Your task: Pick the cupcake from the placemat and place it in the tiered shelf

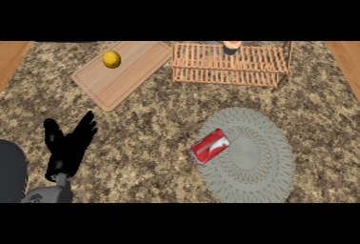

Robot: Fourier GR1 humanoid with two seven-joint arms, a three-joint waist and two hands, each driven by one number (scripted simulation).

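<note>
The cupcake (232,46), dark with a pale orange top, stands at the back edge of the wooden tiered shelf (211,64) at the top of the head view; part of it is cut off by the picture's upper border. The round grey woven placemat (256,157) lies at the lower right with no cupcake on it. My left hand (69,145) shows at the lower left, open with fingers up, resting far from both the shelf and the placemat. My right hand does not show anywhere.
A red drink can lies on the placemat's left edge. A wooden cutting board (130,71) at the upper left carries a yellow lemon (112,59). The speckled counter (155,138) stretches between them, with wooden strips at both upper corners.
</note>
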